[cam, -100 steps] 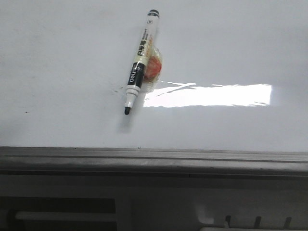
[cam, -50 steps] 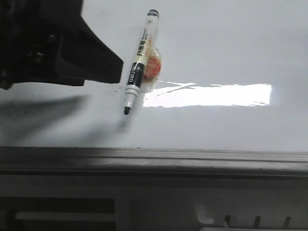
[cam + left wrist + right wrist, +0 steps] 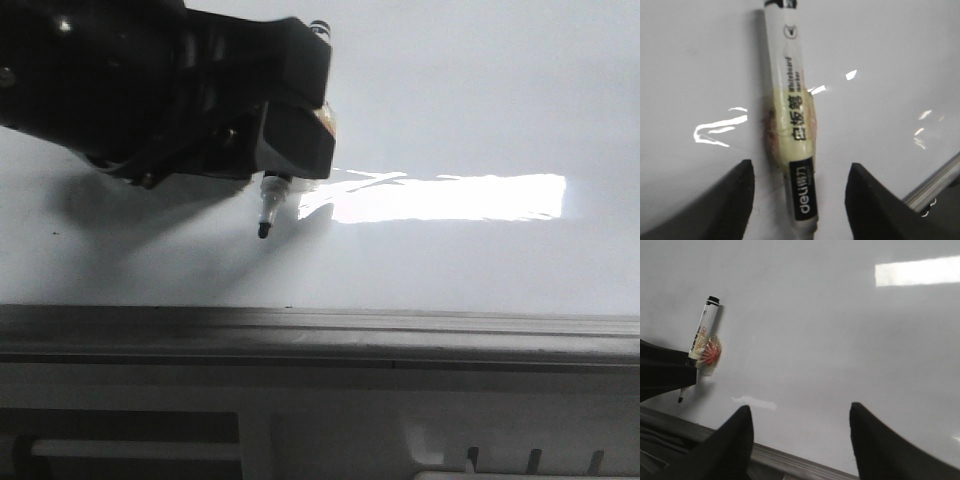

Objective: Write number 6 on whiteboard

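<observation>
The whiteboard (image 3: pixel 450 100) fills the front view, glossy white. I see no number 6 on the part that shows. A white-and-black marker (image 3: pixel 792 110) lies flat on the board, its uncapped black tip (image 3: pixel 264 231) pointing toward the near frame. My left gripper (image 3: pixel 801 167) hangs over the marker's tip end, open, one finger on each side and apart from the barrel. In the front view the left gripper (image 3: pixel 290 140) hides most of the marker. My right gripper (image 3: pixel 800 410) is open over bare board (image 3: pixel 815 315), empty, well away from the marker (image 3: pixel 704 335).
A clear tape wad with an orange-red patch (image 3: pixel 710 352) sits under the marker's middle. The grey metal frame strip (image 3: pixel 320 325) runs along the board's near edge, with a grey ribbed panel (image 3: pixel 350 430) below it. A bright glare patch (image 3: pixel 450 197) lies right of the marker.
The left gripper came in from the upper left and now covers the marker's barrel. The marker itself has not moved.
</observation>
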Robot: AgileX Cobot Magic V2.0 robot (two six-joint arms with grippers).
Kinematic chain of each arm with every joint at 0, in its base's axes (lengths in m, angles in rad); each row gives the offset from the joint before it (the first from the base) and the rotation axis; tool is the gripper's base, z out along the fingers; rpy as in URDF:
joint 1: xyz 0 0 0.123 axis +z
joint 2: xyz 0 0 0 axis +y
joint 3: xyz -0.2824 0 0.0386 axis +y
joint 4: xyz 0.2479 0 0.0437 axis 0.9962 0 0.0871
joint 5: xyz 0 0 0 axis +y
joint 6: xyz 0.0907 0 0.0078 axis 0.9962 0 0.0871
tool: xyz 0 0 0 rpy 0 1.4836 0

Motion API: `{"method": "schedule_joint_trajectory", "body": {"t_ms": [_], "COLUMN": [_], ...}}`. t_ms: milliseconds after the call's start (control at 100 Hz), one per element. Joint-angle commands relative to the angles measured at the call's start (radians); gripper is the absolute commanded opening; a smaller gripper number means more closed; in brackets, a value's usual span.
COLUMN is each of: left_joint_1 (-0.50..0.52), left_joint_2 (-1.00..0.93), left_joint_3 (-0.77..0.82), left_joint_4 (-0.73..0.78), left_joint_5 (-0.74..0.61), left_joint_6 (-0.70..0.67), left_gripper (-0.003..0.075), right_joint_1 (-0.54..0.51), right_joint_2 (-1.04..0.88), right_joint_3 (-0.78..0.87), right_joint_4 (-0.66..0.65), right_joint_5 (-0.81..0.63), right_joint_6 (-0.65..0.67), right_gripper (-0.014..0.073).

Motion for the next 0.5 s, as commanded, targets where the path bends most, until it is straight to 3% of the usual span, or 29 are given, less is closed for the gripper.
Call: {"method": "schedule_joint_trajectory", "body": {"t_ms": [0, 100, 170, 210, 290, 360, 490], "left_joint_1": [-0.002, -0.002, -0.002, -0.002, -0.002, -0.002, -0.027], "left_joint_2": [0.013, 0.026, 0.015, -0.005, -0.045, -0.099, -0.211], "left_joint_3": [-0.027, -0.027, -0.027, -0.027, -0.027, -0.027, -0.038], "left_joint_4": [-0.002, -0.018, -0.028, -0.023, 0.035, 0.179, 0.466], "left_joint_5": [-0.042, -0.047, -0.035, -0.015, 0.064, 0.179, 0.418], "left_joint_6": [-0.002, -0.002, -0.002, -0.002, 0.000, 0.000, 0.064], "left_gripper": [0.0354, 0.0257, 0.0111, -0.0016, -0.0019, -0.0019, -0.0019], "right_joint_1": [-0.007, -0.007, -0.007, -0.007, -0.007, -0.007, 0.011], "right_joint_2": [0.021, 0.021, 0.021, 0.021, 0.021, 0.025, 0.061], "right_joint_3": [-0.037, -0.037, -0.039, -0.042, -0.060, -0.083, -0.109], "right_joint_4": [0.015, 0.015, 0.015, 0.023, 0.028, 0.057, 0.287], "right_joint_5": [-0.058, -0.056, -0.049, -0.041, -0.005, 0.040, 0.166], "right_joint_6": [-0.011, -0.011, -0.011, -0.011, -0.011, -0.049, -0.393], "right_gripper": [0.0383, 0.0383, 0.0383, 0.0383, 0.0383, 0.0383, 0.0383]}}
